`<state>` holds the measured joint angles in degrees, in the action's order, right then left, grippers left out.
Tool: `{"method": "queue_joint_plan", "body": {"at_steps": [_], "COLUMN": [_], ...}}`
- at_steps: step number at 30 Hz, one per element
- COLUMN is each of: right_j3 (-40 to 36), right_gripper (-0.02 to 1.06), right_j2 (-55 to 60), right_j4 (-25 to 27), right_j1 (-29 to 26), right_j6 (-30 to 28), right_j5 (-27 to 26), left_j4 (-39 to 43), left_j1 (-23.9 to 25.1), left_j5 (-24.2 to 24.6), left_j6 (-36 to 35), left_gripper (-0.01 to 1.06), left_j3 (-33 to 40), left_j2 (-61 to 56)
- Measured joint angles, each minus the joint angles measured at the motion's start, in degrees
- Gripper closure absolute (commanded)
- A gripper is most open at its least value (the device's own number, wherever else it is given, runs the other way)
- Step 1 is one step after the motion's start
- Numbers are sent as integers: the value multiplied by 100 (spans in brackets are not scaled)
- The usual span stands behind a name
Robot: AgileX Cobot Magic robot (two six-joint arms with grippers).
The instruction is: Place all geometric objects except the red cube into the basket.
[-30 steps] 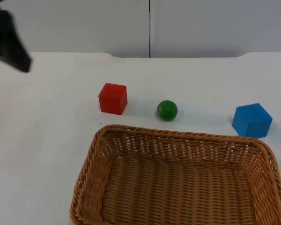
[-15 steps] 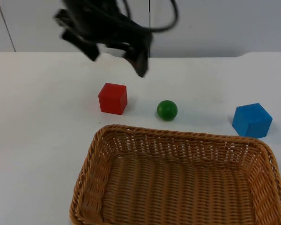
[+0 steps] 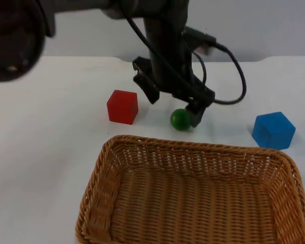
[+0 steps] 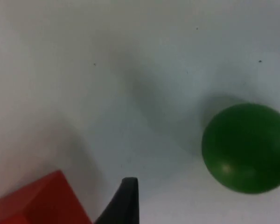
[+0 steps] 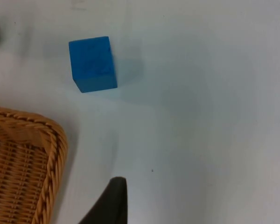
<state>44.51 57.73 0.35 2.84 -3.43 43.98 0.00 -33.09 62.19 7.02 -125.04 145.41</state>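
One second ago the left gripper (image 3: 174, 105) was far off; now it hangs wide over the green ball (image 3: 181, 119); grabbing looks next; the right gripper (image 5: 113, 201) waits, fingers I cannot tell.

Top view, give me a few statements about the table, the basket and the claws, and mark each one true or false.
1. The green ball lies on the table, outside the basket. True.
2. The left claw is at the blue block. False: it is over the green ball, with one finger beside the ball and the other nearer the red cube.
3. The basket holds no shapes. True.
4. The blue block sits between the red cube and the green ball. False: it stands apart, on the far side of the ball from the cube.
5. The left claw is shut on the red cube. False: it is open and holds nothing.
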Motion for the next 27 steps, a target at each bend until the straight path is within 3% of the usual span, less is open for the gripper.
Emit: {"method": "queue_joint_plan", "body": {"at_steps": [4,8,9,14,15,19,27], "right_j3": [0,0,0,0,0,0,0], "right_gripper": [0,0,0,0,0,0,0], "right_j2": [0,0,0,0,0,0,0], "right_j4": [0,0,0,0,0,0,-35], "right_j1": [0,0,0,0,0,0,0], "right_j6": [0,0,0,13,23,23,23], "right_j5": [0,0,0,0,0,0,-11], "left_j4": [0,0,0,0,0,0,55], "left_j1": [0,0,0,0,0,0,0], "left_j5": [9,-83,-137,-295,-346,-394,415], "left_j6": [-3,-3,-3,-3,-3,-3,-3], "left_gripper": [15,35,35,69,69,105,105], "left_j3": [-144,-167,-167,-177,-177,-177,-232], "left_j2": [243,347,349,359,361,361,80]}}
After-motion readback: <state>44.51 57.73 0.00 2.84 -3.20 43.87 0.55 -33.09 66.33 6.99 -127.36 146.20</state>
